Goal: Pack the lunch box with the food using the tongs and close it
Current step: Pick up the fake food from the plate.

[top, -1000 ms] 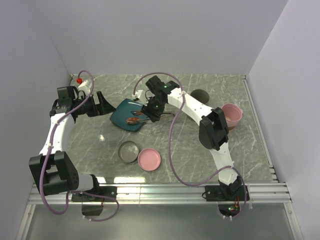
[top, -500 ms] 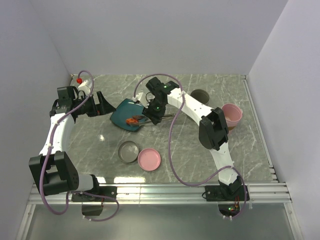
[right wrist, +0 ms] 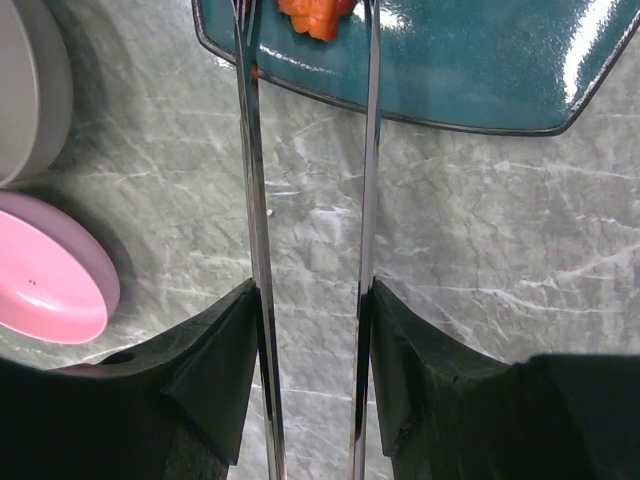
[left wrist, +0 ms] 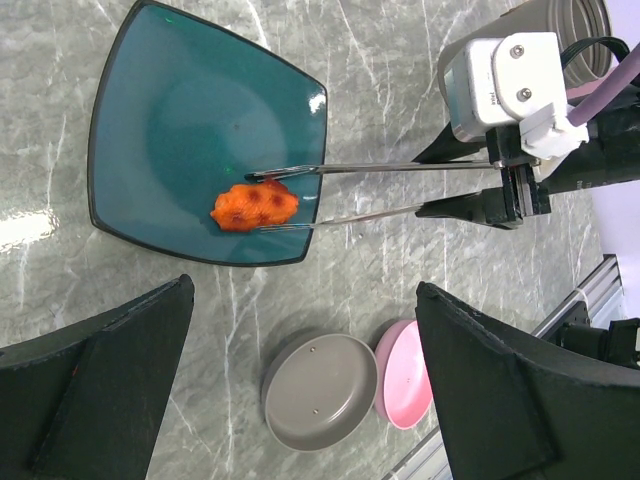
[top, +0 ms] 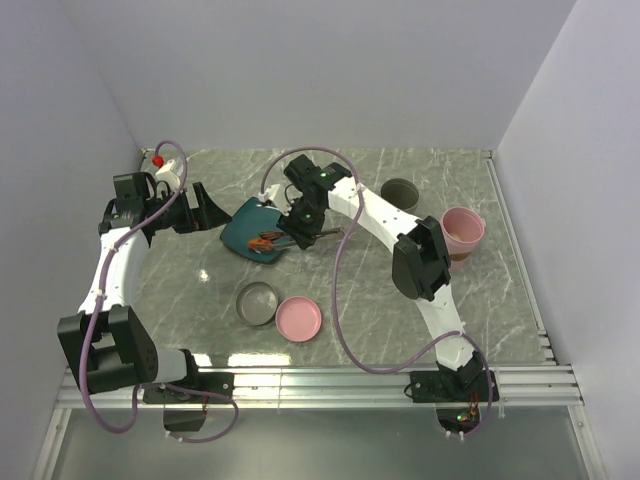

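A single orange-red piece of food point(left wrist: 254, 206) lies on the teal square plate point(left wrist: 160, 120), near its front edge. The thin silver tongs point(left wrist: 400, 168) reach in from the right, and their two tips bracket that piece on either side. My right gripper point(right wrist: 312, 300) is shut on the tongs' two arms, with black fingers point(right wrist: 215, 360) pressing them from outside. My left gripper point(left wrist: 305, 300) hovers wide open left of the plate, holding nothing. From above, the plate point(top: 240, 222), the food point(top: 264, 241) and the right gripper point(top: 303, 228) sit mid-table. Two shallow round lunch box parts, one grey point(top: 258, 302) and one pink point(top: 299, 318), rest nearer the front.
A deep pink cup point(top: 463, 230) stands at the right, and a dark grey round dish point(top: 400, 190) lies behind it. A small red object point(top: 158, 160) sits in the far left corner. Walls enclose the table on three sides.
My right arm has barely moved, keeping the tong tips over the plate at the orange piece, and the tong arms have narrowed slightly. The left arm has stayed still.
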`<state>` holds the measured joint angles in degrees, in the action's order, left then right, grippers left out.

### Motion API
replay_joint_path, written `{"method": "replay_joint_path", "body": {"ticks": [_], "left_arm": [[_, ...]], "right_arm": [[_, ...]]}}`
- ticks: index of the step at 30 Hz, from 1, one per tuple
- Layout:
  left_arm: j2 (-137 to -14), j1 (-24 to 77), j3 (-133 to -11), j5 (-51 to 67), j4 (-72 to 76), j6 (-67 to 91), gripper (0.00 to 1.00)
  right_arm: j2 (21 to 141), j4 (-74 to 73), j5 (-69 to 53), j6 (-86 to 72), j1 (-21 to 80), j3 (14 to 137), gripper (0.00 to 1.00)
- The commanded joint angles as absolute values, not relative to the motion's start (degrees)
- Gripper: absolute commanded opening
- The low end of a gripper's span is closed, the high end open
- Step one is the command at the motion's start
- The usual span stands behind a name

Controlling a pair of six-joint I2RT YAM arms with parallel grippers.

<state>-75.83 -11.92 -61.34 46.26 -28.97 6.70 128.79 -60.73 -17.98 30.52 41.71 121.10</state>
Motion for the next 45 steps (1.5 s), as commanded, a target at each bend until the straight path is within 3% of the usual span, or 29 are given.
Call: {"method": "replay_joint_path", "body": {"ticks": [1,11,26,45], "left_arm": [[-74.79,-12.04,-62.14,47.28,-27.86,5.98,0.99],[-75.06,-12.04,-62.40,47.11,-28.04,5.63,0.99],[-74.80,-12.04,-62.40,47.55,-27.68,5.89,0.99],[-74.88,-12.13,-62.84,47.20,-27.77,5.54,0.99]], "right_arm": [[128.76,-60.03,-17.23,29.71,42.19,121.82,0.52],[127.53,-60.82,-19.16,28.66,42.19,124.36,0.33],[120.67,-59.33,-22.41,25.49,39.99,123.05,0.29],[119.62,-61.79,-25.57,21.98,35.42,132.01,0.28]]}}
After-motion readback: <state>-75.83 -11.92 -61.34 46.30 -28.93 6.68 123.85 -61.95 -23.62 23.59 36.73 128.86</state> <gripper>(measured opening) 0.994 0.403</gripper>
